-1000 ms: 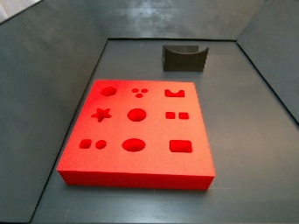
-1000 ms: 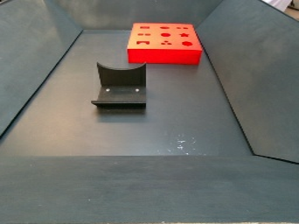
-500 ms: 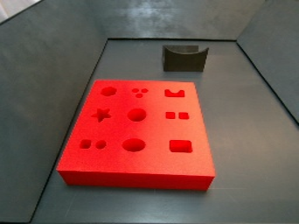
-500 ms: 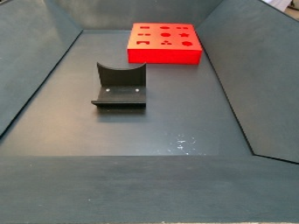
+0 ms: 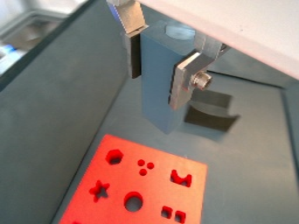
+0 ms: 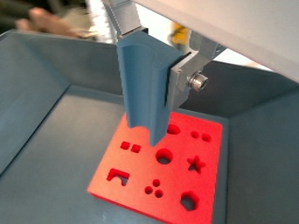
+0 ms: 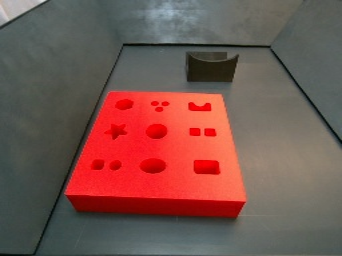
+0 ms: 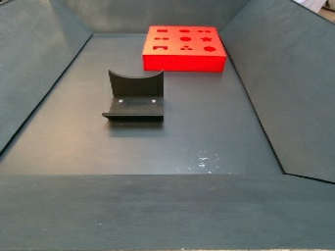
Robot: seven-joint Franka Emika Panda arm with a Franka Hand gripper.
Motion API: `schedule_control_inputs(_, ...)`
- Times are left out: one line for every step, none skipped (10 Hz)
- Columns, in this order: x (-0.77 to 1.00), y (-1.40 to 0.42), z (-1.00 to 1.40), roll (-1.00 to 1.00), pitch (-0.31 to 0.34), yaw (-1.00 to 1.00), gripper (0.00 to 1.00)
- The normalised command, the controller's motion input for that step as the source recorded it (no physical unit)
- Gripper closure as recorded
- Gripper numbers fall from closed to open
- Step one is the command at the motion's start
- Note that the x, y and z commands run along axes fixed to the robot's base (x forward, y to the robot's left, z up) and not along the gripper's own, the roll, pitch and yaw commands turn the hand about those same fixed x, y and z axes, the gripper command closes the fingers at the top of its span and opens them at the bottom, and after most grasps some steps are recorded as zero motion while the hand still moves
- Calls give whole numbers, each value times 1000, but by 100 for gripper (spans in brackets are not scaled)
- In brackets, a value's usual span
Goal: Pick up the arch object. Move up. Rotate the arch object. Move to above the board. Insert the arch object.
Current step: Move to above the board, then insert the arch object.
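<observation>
Nothing moved; pincer (image 6: 163,79), unseen in side views, hangs above board (image 6: 140,175).

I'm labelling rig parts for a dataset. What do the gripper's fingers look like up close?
In both wrist views the gripper shows flat plate fingers, silver to blue-grey, with dark inner pads. A round silver screw fastens one plate. No cables or markings show. It is absent from both side views.

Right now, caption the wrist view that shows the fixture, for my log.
Gripper up above the red board, its grey-blue fingers shut, the dark fixture on the floor beyond.
</observation>
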Motion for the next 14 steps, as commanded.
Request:
schedule_control_inputs(95, -66, 20, 55, 223, 1000, 100)
schedule_control_inputs(92, -57, 20, 63, 240, 1000, 100)
schedule_control_inputs(88, -49, 24, 85, 282, 1000, 100)
schedule_control_inputs(89, -43, 18, 100, 291, 906, 100)
schedule_control_inputs(92, -39, 12, 100, 244, 633, 100)
schedule_control_inputs(91, -34, 14, 102, 197, 403, 100)
schedule_control_inputs(291, 157, -360, 130, 0, 534, 100)
schedule_control_inputs(617, 74, -457, 83, 26, 363, 100)
schedule_control_inputs(697, 89, -491, 56, 49, 180, 100)
schedule_control_inputs(774, 46, -514, 34, 69, 49, 100)
schedule_control_inputs(794, 0, -540, 0, 66, 0, 100)
schedule_control_inputs(851, 0, -611, 0, 71, -117, 100)
schedule_control_inputs(771, 0, -629, 0, 44, -297, 100)
schedule_control_inputs(771, 0, -646, 0, 51, -286, 100)
